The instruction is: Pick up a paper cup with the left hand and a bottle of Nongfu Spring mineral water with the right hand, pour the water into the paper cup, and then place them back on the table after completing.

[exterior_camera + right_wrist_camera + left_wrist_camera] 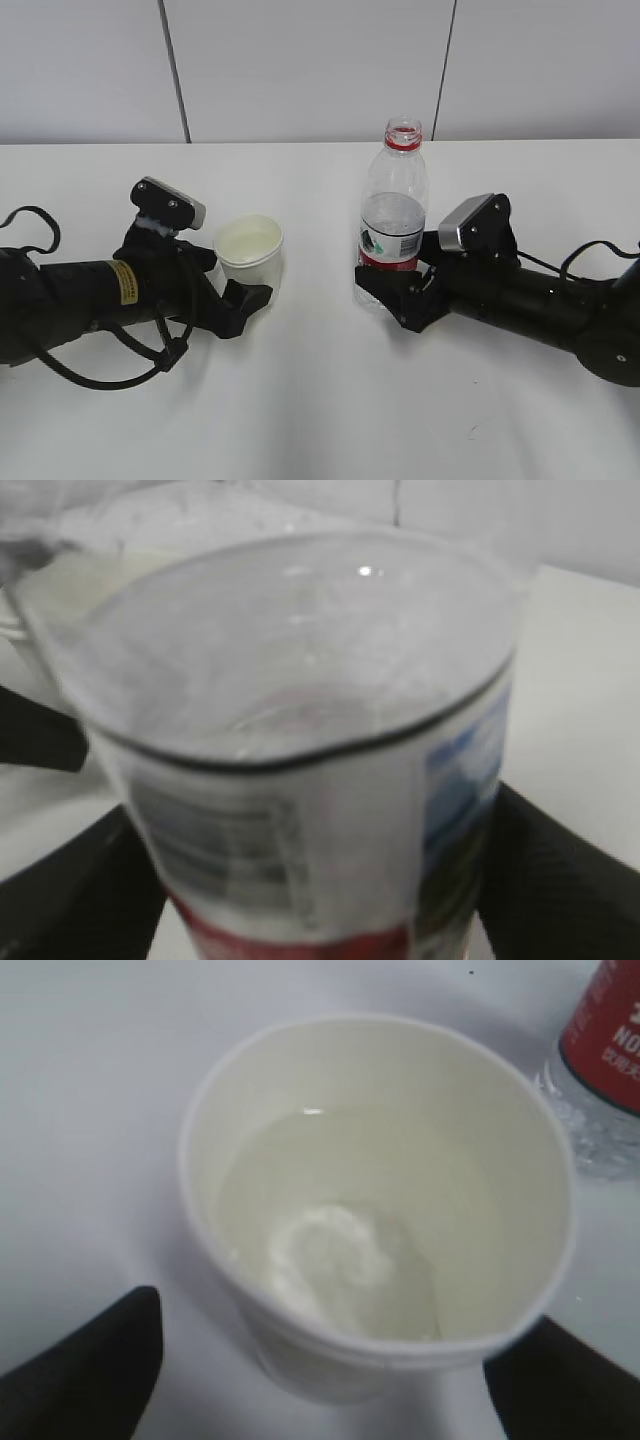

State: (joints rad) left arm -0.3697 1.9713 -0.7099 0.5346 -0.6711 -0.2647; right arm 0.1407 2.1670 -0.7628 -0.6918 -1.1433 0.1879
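The white paper cup [250, 252] stands on the white table [320, 400] with clear water [380, 1190] in it. My left gripper [238, 285], on the yellow-stickered arm, is around the cup's lower part. In the left wrist view the left gripper [325, 1370] is open, with bare table showing between the left finger [90, 1360] and the cup [330, 1360]. The uncapped Nongfu Spring bottle [393, 215] stands upright, partly filled. My right gripper [385, 297] is open around its lower part, and in the right wrist view the fingers [560, 880] are on either side of the bottle [320, 810].
The bottle's red label also shows at the top right of the left wrist view [605, 1030], close beside the cup. A white panelled wall [320, 60] runs behind the table. Black cables [100, 370] trail from both arms.
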